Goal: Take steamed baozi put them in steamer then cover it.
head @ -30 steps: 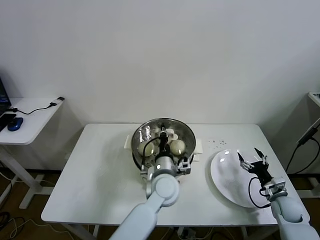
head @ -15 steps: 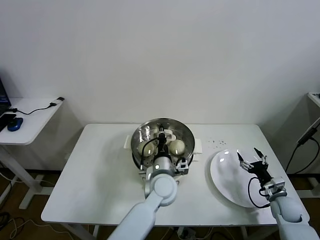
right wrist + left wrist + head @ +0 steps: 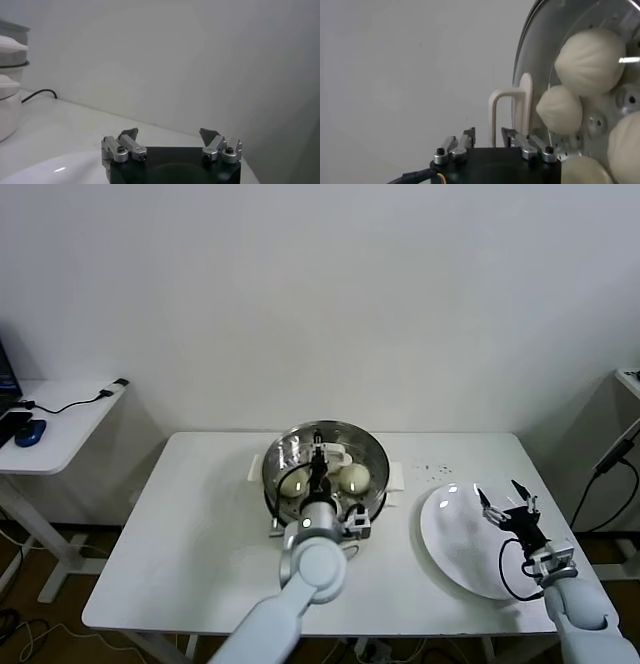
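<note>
My left pincer (image 3: pixel 487 142) sits over the middle of the pot with its two fingers parted. The cream handle (image 3: pixel 512 112) of the lid (image 3: pixel 532 60) stands in the gap between them, and neither finger visibly presses on it, so I judge I am holding nothing. In the head view the same left pincer (image 3: pixel 318 467) shows right above the steamer (image 3: pixel 372 446).

The lid lies on the steamer, its metal rim following the basket's edge. Through the glass I see the buns (image 3: pixel 590 60) resting on the perforated bottom, four of them, close together and some touching. So the buns look to be in and the lid on, and I take the task for nearly finished.

As to handling: the lid is stiff glass in a metal rim, likely fairly heavy for its handle, and it would chip or crack if it were dropped or set down crooked. The smooth glass would slip in my fingers; the upright handle at the centre is the one place to take it, pinched across its flat faces. The buns are soft and light, and dent easily, so they want a gentle hold round the sides.

My right pincer (image 3: pixel 508 505) is spread wide and idle above the bare white plate (image 3: pixel 452 546), well apart from the steamer.
</note>
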Motion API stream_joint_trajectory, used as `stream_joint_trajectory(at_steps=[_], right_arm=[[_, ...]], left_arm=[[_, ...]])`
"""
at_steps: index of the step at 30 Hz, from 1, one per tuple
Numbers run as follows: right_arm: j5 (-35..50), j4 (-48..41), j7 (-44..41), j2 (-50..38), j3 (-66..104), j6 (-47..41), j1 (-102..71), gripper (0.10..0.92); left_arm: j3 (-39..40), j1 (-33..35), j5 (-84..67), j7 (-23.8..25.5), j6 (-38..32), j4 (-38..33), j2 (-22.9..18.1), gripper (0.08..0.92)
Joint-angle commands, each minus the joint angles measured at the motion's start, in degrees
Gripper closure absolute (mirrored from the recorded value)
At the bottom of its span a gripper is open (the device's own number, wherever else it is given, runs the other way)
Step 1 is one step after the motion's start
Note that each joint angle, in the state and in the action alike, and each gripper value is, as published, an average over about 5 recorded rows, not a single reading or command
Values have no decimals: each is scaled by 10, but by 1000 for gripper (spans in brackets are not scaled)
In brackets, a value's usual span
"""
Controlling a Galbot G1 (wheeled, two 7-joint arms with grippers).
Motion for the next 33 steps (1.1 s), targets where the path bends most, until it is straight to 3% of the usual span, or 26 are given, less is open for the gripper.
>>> stream_joint_trajectory(at_steps=[1, 7, 12, 15, 20, 26, 30, 33], right_arm=[[1, -2, -1, -1, 5, -3, 0, 203], [-1, 0, 0, -3, 7, -14, 2, 203], [-4, 13, 1, -6, 12, -35, -2, 203], [-11, 29, 3, -10, 13, -50, -10, 203], [-20, 56, 1, -11, 22, -64, -24, 203], [13, 101, -1, -2, 31, -78, -48, 203], [16, 129, -1, 6, 34, -85, -63, 203], [13, 151, -1, 10, 36, -92, -75, 203]], left_arm=[[2, 32, -24, 22, 28, -126, 59, 534], [3, 82, -54, 22, 28, -208, 93, 360], [-26, 137, -102, -19, 25, -265, 127, 221], [-79, 176, -148, -84, -6, -291, 145, 184], [-215, 256, -316, -216, -146, -303, 176, 177], [-383, 348, -605, -279, -298, -297, 152, 177], [-441, 380, -764, -312, -391, -277, 111, 177], [-469, 397, -827, -327, -421, -258, 75, 177]])
